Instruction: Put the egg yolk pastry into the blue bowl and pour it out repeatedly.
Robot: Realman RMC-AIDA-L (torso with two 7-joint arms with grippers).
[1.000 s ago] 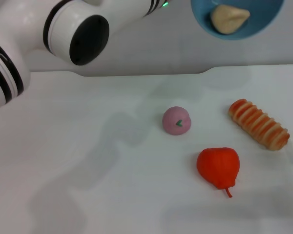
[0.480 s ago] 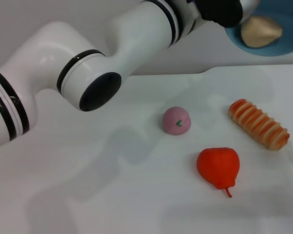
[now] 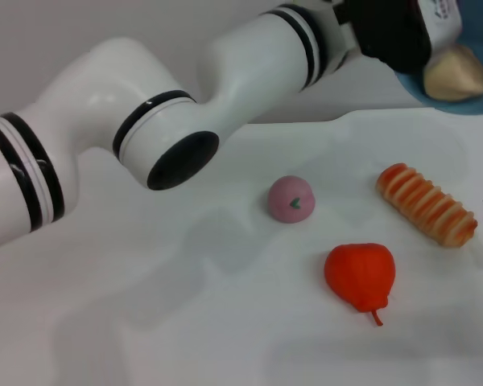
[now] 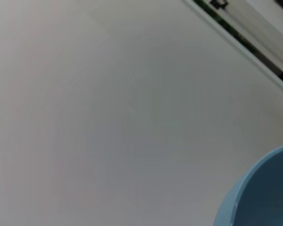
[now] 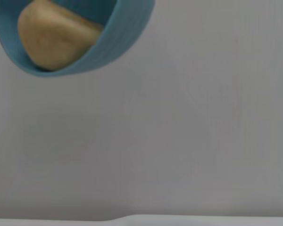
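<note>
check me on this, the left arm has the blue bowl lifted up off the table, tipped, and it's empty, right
Not quite: the blue bowl is not empty. The egg yolk pastry lies inside it, low against the wall; the head view and the right wrist view both show it. The rest holds: the bowl is tipped and off the table, at the end of the left arm.
</note>
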